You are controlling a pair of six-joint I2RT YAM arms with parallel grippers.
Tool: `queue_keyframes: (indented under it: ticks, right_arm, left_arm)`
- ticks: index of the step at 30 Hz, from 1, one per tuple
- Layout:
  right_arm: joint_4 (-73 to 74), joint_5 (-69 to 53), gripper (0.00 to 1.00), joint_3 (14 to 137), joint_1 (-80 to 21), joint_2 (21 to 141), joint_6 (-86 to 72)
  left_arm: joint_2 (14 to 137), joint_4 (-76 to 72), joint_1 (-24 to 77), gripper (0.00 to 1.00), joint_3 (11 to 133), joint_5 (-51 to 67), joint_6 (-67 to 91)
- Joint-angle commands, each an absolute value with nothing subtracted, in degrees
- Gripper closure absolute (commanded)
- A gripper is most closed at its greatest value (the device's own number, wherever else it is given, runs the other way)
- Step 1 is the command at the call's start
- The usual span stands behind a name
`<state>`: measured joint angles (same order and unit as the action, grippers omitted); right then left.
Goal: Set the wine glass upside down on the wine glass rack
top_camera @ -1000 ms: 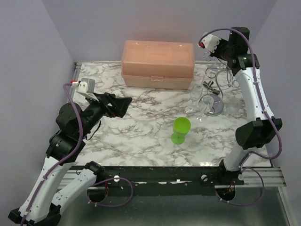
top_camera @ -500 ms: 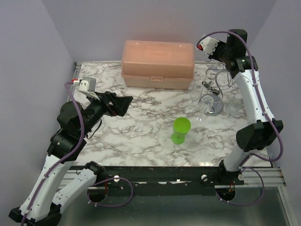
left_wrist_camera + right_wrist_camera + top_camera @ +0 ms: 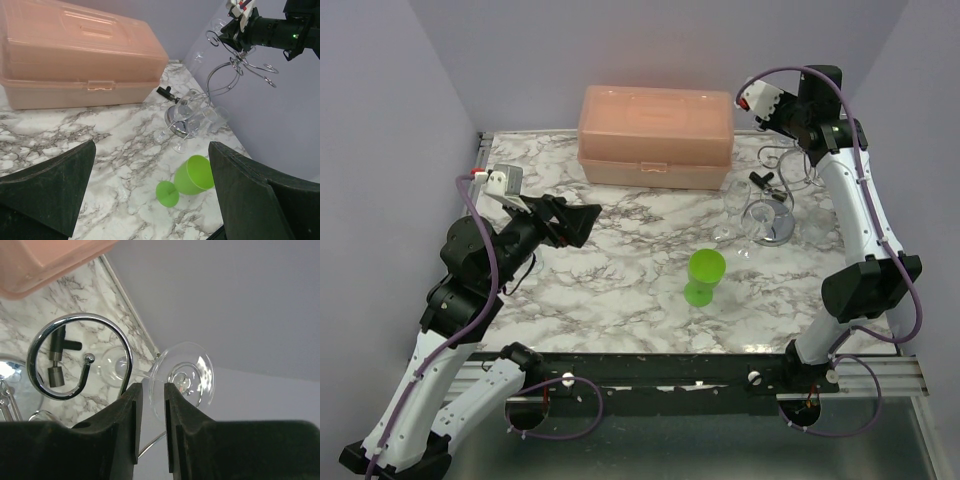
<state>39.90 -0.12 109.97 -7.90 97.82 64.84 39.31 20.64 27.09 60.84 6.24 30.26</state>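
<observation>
Only the right wrist view shows the wine glass point(image 3: 182, 377) clearly. Its round foot lies at the tips of the right claw point(image 3: 153, 387), and its stem runs off toward 9 o'clock to the bowl, past a chrome loop of the wine glass rack point(image 3: 772, 228). The claw's fingers stand a narrow slit apart with the foot's rim at the mouth of the slit. I cannot tell whether they are pinching it. From overhead the glass is almost lost against the wall, but that view places the right arm high over the rack, at about 2 o'clock on the desk point(image 3: 620, 290).

The left wrist view shows the left claw point(image 3: 152, 143) spread wide with nothing between its fingers. It also shows what the overhead view blurs: clear glasses point(image 3: 186, 107) crowded against the rack's round base, and a small black part point(image 3: 165, 92) lying just beside it at 10 o'clock.

The rack stands near the desk's right edge and back corner, close to the lilac walls. A pink lidded box point(image 3: 655, 135) fills the 12 o'clock edge. A green goblet point(image 3: 704, 275) stands upright at about 7 o'clock from the rack. Bare marble stretches from there toward the left claw at 9 o'clock.
</observation>
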Motion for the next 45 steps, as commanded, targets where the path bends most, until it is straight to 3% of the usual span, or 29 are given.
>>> queue_keyframes:
  ticks: [1,13,31,45]
  right_arm:
    - [45.6,-3.6,0.69,111.4,-8.8,97.2,61.9]
    - [48.1,-7.4,0.60,116.2,-8.8,97.7,57.7]
    - [48.3,-11.5,0.56,120.0,-8.8,94.4,51.2]
    - [49.4,-29.3,0.55,120.6,-8.9,86.9,38.6]
  left_arm:
    - [38.6,19.5,26.7,0.02,60.2,7.5,30.6]
    - [38.5,19.7,26.5,0.01,60.5,7.6,30.6]
    - [39.9,20.2,26.1,0.01,61.6,8.5,30.7]
    - [46.8,25.6,23.3,0.02,65.5,14.0,32.4]
